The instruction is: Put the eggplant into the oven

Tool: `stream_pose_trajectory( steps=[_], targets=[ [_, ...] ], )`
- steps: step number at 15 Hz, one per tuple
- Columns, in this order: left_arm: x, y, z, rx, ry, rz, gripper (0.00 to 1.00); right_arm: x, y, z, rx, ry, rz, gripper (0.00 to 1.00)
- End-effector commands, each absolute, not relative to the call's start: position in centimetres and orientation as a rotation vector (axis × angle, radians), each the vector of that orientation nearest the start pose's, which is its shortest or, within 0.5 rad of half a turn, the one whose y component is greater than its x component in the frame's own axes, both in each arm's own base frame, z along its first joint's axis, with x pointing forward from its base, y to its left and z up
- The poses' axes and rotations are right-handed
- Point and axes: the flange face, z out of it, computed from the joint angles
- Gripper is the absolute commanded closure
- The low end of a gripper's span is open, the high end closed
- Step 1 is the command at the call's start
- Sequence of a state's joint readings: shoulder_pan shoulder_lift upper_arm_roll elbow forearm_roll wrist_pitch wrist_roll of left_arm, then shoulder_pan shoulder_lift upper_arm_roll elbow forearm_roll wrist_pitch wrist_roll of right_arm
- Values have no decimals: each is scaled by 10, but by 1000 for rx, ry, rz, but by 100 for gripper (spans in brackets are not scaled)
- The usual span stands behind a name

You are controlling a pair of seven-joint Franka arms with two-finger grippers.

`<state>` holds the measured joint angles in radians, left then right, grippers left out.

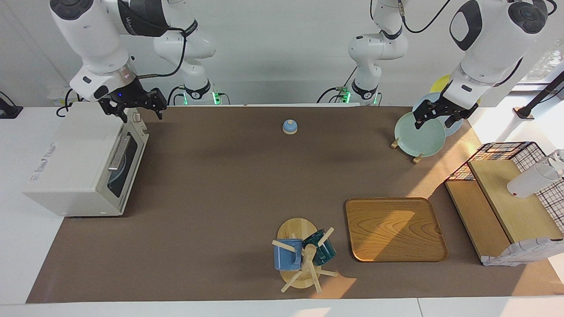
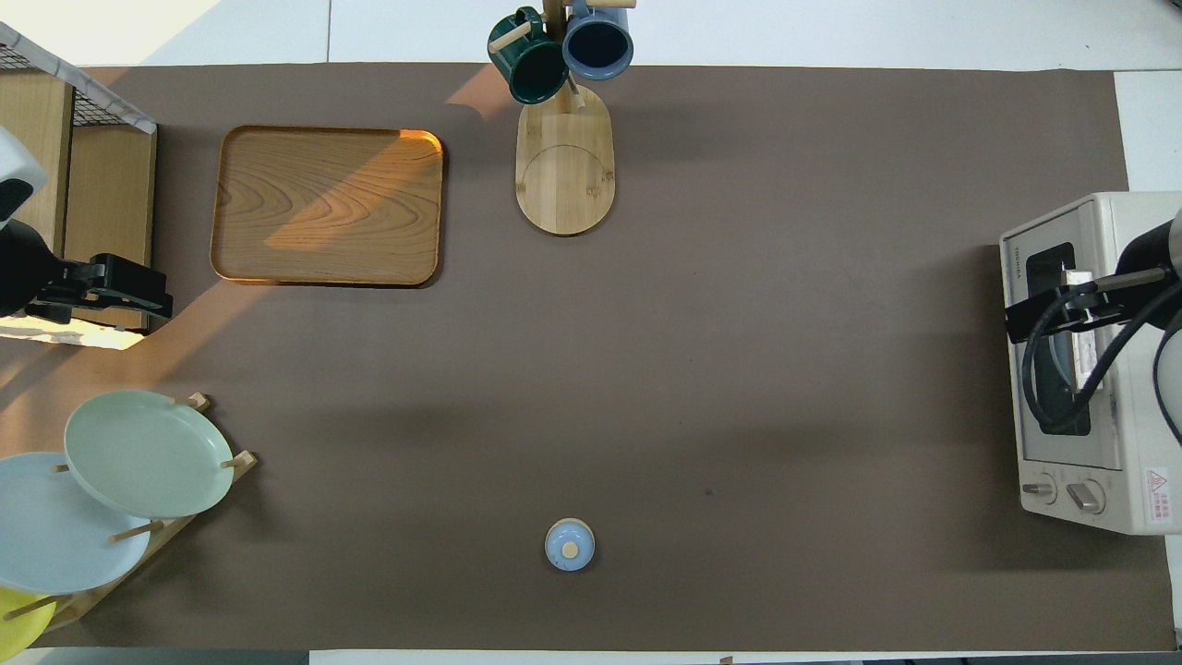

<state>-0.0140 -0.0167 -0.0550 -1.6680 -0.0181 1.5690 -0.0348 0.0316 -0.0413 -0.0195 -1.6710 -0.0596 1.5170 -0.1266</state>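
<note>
The cream-white oven (image 1: 75, 163) stands at the right arm's end of the table, its dark glass door shut; it also shows in the overhead view (image 2: 1090, 222). The eggplant is not in view in either frame. My right gripper (image 1: 139, 115) is open and empty, up in the air over the door end of the oven; in the overhead view the right gripper (image 2: 1025, 319) covers the door. My left gripper (image 1: 436, 123) is open and empty, waiting by the wooden shelf; it also shows in the overhead view (image 2: 138, 296).
A small blue bell (image 1: 290, 127) sits mid-table near the robots. A wooden tray (image 1: 394, 229) and a mug tree (image 1: 304, 255) with two mugs lie farther out. A plate rack (image 1: 418, 134) and a wooden shelf (image 1: 506, 193) stand at the left arm's end.
</note>
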Motion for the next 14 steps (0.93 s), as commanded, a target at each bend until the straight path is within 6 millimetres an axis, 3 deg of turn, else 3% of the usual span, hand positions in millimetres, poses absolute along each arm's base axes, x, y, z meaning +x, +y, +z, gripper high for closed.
stream_pose_trajectory(
  steps=[1, 14],
  targets=[
    [540, -36, 593, -3133, 55, 130, 0, 537, -4, 599, -3187, -185, 149, 0],
    [540, -36, 593, -3133, 55, 130, 0, 539, -6, 599, -3141, -133, 141, 0]
  ],
)
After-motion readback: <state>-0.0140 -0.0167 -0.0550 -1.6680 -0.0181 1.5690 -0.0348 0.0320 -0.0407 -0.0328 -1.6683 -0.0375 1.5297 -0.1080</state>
